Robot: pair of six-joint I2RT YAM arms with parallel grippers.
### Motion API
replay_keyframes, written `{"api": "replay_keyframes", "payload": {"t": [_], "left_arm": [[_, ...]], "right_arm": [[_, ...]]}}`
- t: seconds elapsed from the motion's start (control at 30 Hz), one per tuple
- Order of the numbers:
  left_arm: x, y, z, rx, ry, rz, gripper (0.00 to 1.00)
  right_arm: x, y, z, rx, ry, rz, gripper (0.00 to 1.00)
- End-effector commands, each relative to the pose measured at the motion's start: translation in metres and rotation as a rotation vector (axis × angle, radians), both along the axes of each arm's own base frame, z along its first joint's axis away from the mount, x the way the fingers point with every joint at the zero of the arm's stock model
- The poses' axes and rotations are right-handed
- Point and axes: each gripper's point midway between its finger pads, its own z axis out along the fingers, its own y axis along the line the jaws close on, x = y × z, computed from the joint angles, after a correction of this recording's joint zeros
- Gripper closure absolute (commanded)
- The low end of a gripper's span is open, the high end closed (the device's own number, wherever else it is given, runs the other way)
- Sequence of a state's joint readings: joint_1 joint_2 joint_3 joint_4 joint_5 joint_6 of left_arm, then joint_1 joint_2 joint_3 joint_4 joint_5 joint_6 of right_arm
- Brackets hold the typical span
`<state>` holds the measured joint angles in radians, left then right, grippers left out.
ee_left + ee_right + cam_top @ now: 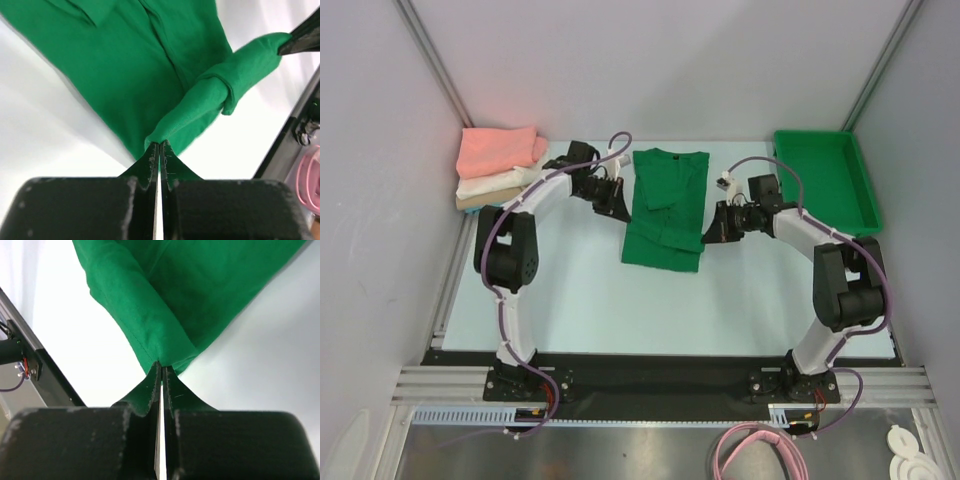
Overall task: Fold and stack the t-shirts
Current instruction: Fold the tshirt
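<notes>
The dark green t-shirt [665,205] lies in the middle of the table, partly folded lengthwise. My left gripper [620,212] is shut on its left edge, the cloth pinched between the fingertips in the left wrist view [159,145]. My right gripper [707,237] is shut on the right edge near the hem, as the right wrist view [161,365] shows. The held edge is lifted as a rolled ridge [220,85]. A stack of folded t-shirts sits at the back left: salmon pink [500,150] on top, white [495,185] under it, tan [480,202] at the bottom.
A rigid green plastic bin [825,178] stands at the back right. Grey walls close in on the left, back and right. A black rail [660,370] runs along the near edge by the arm bases.
</notes>
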<state>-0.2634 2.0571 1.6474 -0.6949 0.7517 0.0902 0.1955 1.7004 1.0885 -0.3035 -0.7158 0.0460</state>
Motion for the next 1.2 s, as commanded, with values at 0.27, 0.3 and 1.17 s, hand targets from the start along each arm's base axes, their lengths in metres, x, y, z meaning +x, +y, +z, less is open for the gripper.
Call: {"api": "replay_keyframes", "payload": {"t": [0.27, 0.3, 1.17], "left_arm": [[0.060, -0.009, 0.000, -0.008, -0.093, 0.024, 0.99], [0.070, -0.011, -0.001, -0.014, -0.108, 0.031, 0.97], [-0.049, 0.017, -0.047, -0.023, 0.293, 0.012, 0.41]], "right_arm": [[0.088, 0.001, 0.026, 0.045, -0.189, -0.060, 1.00], [0.096, 0.002, 0.022, 0.044, -0.195, -0.063, 1.00], [-0.022, -0.002, -0.043, 0.042, 0.234, 0.097, 0.41]]}}
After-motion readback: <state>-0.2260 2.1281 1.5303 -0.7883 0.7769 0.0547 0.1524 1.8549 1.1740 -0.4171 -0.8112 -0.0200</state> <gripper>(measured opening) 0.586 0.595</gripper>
